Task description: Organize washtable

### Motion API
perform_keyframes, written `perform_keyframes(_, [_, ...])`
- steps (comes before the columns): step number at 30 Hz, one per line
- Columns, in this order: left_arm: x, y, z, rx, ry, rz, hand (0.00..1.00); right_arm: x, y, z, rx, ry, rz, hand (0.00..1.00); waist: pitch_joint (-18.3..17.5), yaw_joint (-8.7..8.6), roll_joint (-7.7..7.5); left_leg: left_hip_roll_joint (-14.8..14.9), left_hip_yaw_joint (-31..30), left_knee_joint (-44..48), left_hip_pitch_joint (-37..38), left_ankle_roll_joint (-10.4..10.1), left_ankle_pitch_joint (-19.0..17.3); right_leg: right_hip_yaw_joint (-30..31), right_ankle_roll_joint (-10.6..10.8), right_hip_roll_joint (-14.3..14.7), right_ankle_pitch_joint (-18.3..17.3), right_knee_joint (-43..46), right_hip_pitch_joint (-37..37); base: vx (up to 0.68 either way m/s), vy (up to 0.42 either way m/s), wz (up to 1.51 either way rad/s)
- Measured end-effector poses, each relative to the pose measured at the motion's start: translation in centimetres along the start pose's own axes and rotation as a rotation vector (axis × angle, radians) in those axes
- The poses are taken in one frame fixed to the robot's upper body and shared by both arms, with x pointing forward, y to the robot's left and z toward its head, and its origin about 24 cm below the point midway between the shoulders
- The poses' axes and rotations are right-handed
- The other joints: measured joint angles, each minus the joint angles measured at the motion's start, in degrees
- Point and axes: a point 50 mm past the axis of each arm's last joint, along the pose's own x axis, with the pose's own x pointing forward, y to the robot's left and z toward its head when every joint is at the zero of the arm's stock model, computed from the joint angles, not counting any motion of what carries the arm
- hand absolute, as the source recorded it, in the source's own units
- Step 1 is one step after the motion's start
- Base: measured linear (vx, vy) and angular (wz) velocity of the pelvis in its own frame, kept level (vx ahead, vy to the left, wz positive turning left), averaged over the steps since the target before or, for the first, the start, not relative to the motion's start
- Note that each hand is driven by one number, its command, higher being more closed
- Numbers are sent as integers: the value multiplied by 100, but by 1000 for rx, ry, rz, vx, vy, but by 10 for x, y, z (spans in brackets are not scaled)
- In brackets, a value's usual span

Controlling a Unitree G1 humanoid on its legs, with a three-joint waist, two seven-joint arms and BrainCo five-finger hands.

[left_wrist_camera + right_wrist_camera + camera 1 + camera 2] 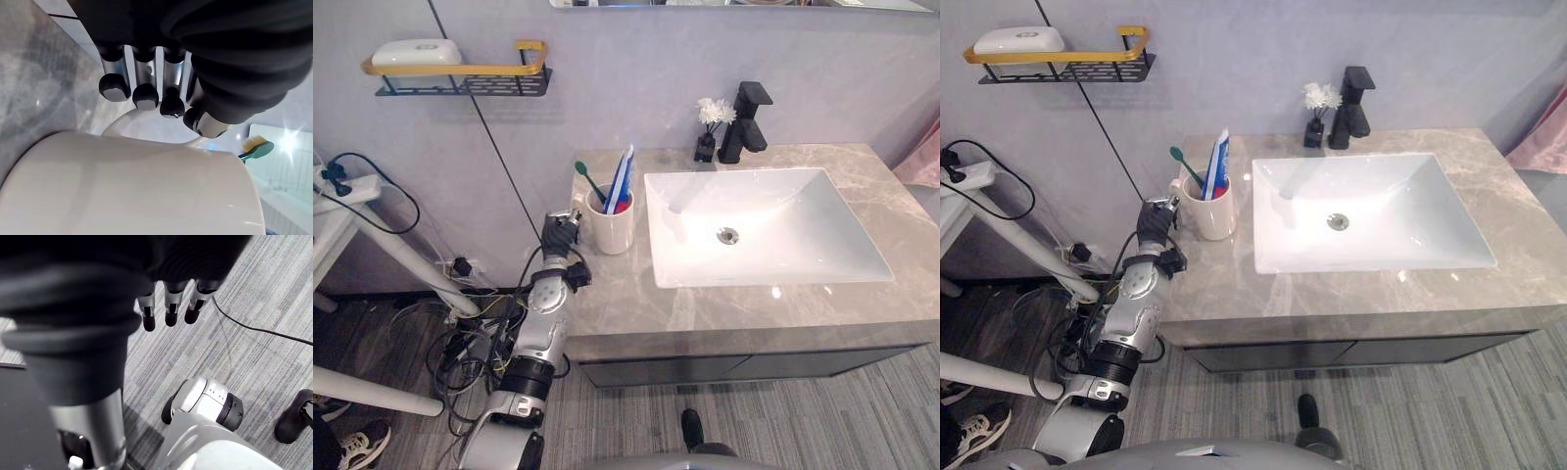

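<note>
1. Close to the handle of the cream mug in both eye views, the left hand comes up over the left edge of the marble table.
2. The left wrist view shows that hand close up. The fingers are curled with their dark tips in a row near the arc of the handle. The thumb tip lies near where the handle joins the mug wall, but the hand does not hold the handle.
3. In that view the mug body is cut off on two sides and its mouth cannot be seen. Past its rim only the bristled head of the green toothbrush is visible.
4. The mug stands upright on the table's rear left part, just beside the left rim of the white sink, with the hand on its far side from the sink.
5. The toothbrush and a blue-and-white toothpaste tube lean out of the mug. Their lower ends are hidden inside it.
6. A black faucet and a small dark vase of white flowers stand behind the sink against the wall.
7. On the wall to the left, a shelf with a yellow rail carries a white box.
8. A pink cloth is cut off by the right border, and a person's shoe sits at the lower left corner.
9. The right hand hangs over the striped floor, its fingers straight and loose, holding nothing.
</note>
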Motion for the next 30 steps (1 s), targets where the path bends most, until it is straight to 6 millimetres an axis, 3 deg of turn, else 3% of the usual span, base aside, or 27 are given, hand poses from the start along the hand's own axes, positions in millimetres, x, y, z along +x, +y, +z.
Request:
perform_keyframes(14, [-31, -7, -5, -23, -1, -91, 100, 0, -1, -2, 25, 4, -4, 0, 44, 24, -9, 5, -98, 45, 38, 2, 0, -96, -2, -15, -3, 0, 122, -9, -1, 4])
perform_keyframes(22, [-43, -41, 1, -38, -27, -283, 100, 0, 0, -1, 13, 1, 1, 0, 107, 36, 26, 44, -127, 39, 67, 4, -1, -121, -16, 8, -13, 0, 164, -4, -1, 1])
perform_keyframes(30, [-56, -68, -7, -37, 6, -440, 100, 0, 0, 0, 3, -1, 1, 0, 128, 31, 61, 80, -81, 17, 108, 1, -7, -104, -22, 49, -19, 1, 174, 8, -2, -2])
